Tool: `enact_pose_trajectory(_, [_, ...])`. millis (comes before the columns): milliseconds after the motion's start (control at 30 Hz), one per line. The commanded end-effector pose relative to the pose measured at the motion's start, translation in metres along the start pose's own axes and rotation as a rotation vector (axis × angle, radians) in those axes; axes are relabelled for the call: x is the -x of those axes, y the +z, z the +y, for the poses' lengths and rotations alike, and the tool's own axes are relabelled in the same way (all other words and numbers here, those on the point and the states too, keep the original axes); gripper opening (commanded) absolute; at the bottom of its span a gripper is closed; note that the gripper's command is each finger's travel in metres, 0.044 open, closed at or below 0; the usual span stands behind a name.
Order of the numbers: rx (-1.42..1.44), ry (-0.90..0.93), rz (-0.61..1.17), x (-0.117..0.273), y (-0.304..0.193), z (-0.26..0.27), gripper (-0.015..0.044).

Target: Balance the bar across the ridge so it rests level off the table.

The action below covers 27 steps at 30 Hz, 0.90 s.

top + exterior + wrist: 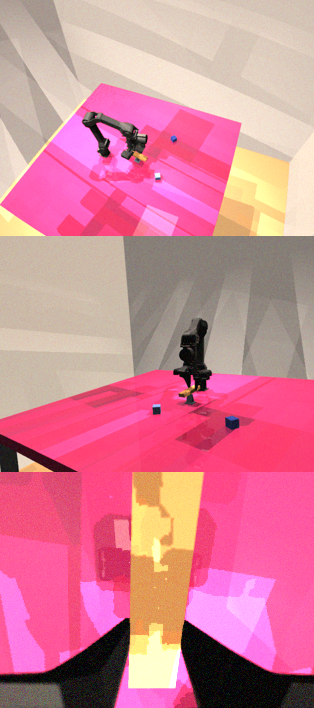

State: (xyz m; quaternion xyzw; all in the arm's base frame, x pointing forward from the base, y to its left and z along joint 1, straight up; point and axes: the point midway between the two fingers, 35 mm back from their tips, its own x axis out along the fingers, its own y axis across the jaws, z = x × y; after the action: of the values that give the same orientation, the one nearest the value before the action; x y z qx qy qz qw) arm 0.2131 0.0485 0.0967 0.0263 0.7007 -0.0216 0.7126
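The orange bar (140, 156) (185, 392) (160, 582) is held clear of the table and looks roughly level. My gripper (133, 153) (192, 388) (155, 624) is shut on the bar near its end closer to the arm base, one finger on each side. The small grey-blue ridge (137, 160) (190, 399) stands on the table under the bar, beyond the fingers. In the exterior view the bar's underside meets the ridge's top edge; whether they touch cannot be told for certain. The bar hides most of the ridge in the wrist view.
A light blue cube (157, 176) (156, 409) stands on the pink table (121, 95) (274, 439), out past the bar's far end. A dark blue cube (173, 139) (232, 422) stands farther off to the other side. Patchy light and shadows cross the table.
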Motion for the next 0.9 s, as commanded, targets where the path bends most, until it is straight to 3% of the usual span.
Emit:
enact_pose_trajectory(0, [-0.002,-0.002,-0.001,-0.0008,0.0004,-0.0004,0.0])
enact_pose_trajectory(867, [-0.002,-0.002,-0.001,-0.003,0.0004,-0.0004,0.0])
